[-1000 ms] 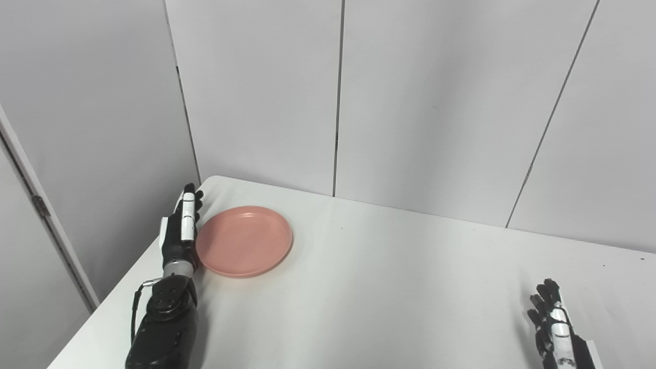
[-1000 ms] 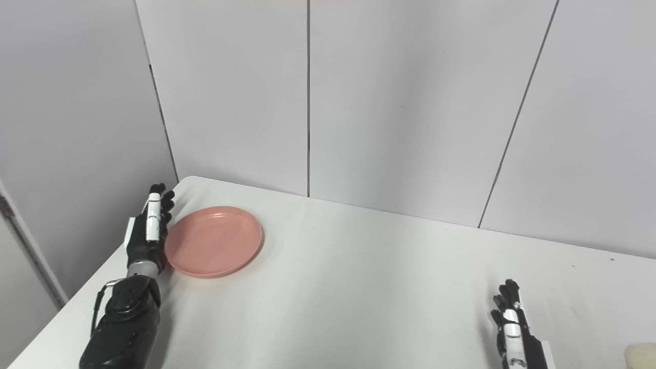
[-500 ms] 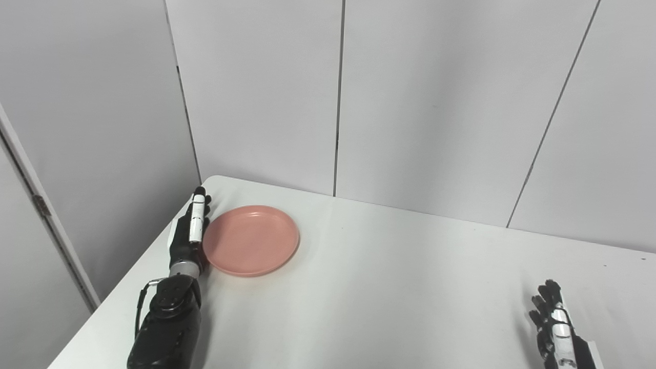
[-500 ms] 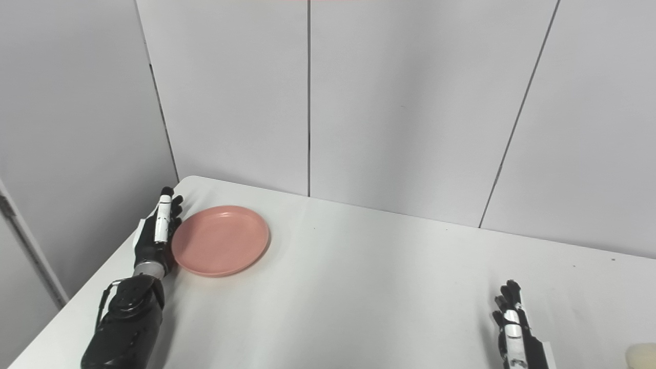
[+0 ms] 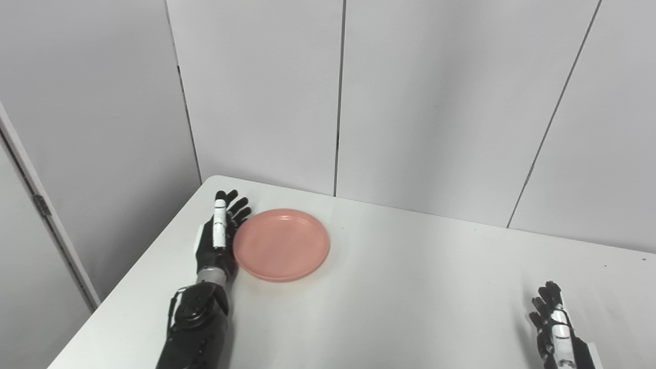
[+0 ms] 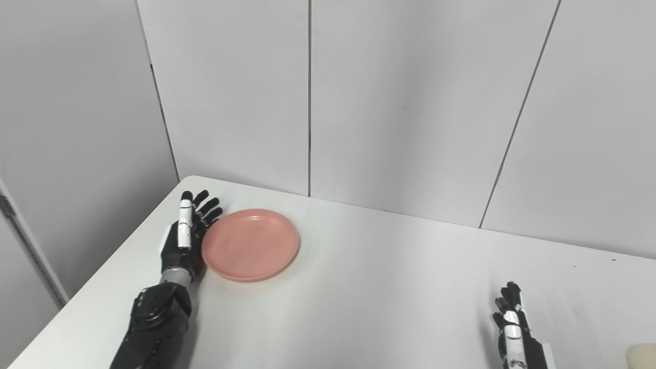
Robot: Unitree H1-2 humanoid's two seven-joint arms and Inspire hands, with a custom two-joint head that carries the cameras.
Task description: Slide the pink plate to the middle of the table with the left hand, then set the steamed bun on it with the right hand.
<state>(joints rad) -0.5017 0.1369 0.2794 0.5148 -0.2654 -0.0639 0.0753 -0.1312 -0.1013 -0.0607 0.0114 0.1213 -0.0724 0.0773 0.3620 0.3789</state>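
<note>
At the bench's left side, spread fingers (image 5: 237, 205) press the pink plate's rim.

On edge with palm turned to the plate, the left hand (image 5: 218, 238) holds nothing; its fingers are apart and straight, touching the left rim of the pink plate (image 5: 281, 244), which lies flat on the white bench (image 5: 410, 287), left of the middle. Near the front right edge, the right hand (image 6: 512, 328) rests with fingers extended and empty. Just right of it, at the picture's corner, sits the pale steamed bun (image 6: 641, 355), well apart from the plate.
</note>
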